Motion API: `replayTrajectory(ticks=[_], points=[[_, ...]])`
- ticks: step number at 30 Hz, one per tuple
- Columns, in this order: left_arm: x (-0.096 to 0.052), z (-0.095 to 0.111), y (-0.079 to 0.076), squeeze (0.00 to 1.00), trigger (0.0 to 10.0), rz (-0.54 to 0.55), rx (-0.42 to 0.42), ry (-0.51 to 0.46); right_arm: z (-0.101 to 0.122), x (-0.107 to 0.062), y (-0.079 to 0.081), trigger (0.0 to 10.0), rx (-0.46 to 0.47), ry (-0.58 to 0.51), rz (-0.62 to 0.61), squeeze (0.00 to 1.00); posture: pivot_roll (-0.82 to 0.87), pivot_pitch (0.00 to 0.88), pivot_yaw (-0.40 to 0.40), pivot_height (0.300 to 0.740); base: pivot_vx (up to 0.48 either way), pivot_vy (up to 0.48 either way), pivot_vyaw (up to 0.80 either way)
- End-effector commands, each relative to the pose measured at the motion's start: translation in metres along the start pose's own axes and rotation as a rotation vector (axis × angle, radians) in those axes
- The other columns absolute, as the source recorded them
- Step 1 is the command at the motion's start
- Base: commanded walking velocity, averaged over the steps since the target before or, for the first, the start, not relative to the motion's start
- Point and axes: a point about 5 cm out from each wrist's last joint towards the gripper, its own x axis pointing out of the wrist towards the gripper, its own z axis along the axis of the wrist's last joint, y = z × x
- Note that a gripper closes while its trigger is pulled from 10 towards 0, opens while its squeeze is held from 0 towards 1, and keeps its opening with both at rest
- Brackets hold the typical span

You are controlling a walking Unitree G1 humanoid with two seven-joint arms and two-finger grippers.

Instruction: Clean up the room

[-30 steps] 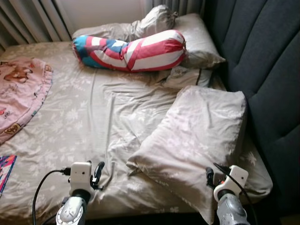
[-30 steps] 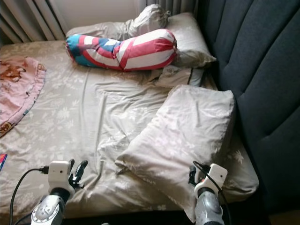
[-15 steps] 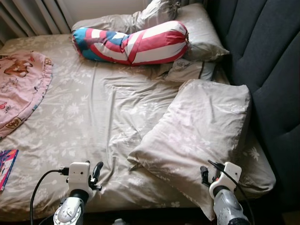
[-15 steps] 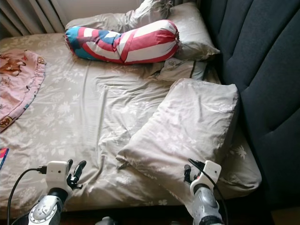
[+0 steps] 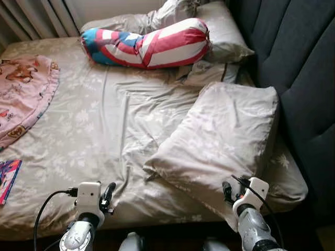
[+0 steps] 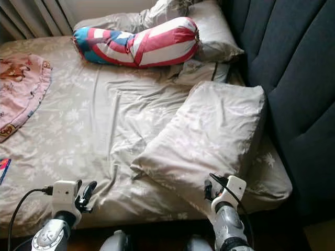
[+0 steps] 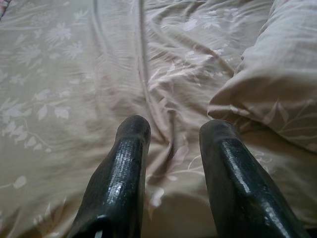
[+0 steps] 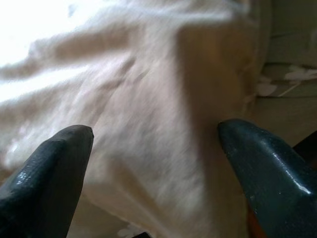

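Large beige floral pillow [image 5: 220, 138] lying askew on the right half of the bed, one end close against the dark padded headboard [image 5: 298, 73], the near corner hanging toward the bed's front edge. Beyond it, a smaller folded pillow [image 5: 209, 73], then a red, white and blue striped bolster [image 5: 146, 48] stretched across the far end, resting partly on another beige pillow [image 5: 222, 36] and beside a bunched bundle of bedding [image 5: 157, 18]. Rumpled beige floral sheet [image 5: 104, 125] over the mattress, with long creases running from the bolster toward the front edge. Pink round blanket with cartoon prints [image 5: 23, 94] at the left side; colourful book [image 5: 8, 180] near the front left corner. Curtains [image 5: 36, 18] behind the bed at the far left.

Right gripper [image 8: 156, 148] low at the front edge, just before the big pillow's near corner, fingers spread wide with pillow fabric between and beyond them, not clamped on anything. Left gripper [image 7: 171, 148] low over the sheet near the front edge, left of the pillow, fingers apart, holding nothing
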Motion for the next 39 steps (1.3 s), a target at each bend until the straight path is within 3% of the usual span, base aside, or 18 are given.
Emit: replayTrajectory(ticks=[1,13,33,39], points=[[-0.003,0.001,0.003,0.0,10.0,-0.003,0.018,0.009,-0.002,0.0,0.003,10.0,0.008,0.019,0.006,0.0,-0.02,0.185,0.056,0.663,0.0,0.0,0.0],[-0.007,0.001,0.004,0.0,10.0,-0.006,0.022,0.015,0.007,0.003,0.001,10.0,0.01,-0.001,-0.012,0.0,-0.01,0.194,0.063,0.663,0.0,0.0,0.0],[-0.021,0.002,0.006,0.0,10.0,-0.015,0.041,0.038,0.012,0.007,0.001,10.0,-0.065,0.046,-0.056,0.0,0.02,0.227,0.072,0.663,0.0,0.0,0.0],[-0.029,0.001,0.006,0.0,10.0,-0.018,0.046,0.056,0.002,0.004,-0.003,10.0,-0.115,0.104,-0.082,0.0,0.03,0.243,0.074,0.663,0.0,0.0,0.0]])
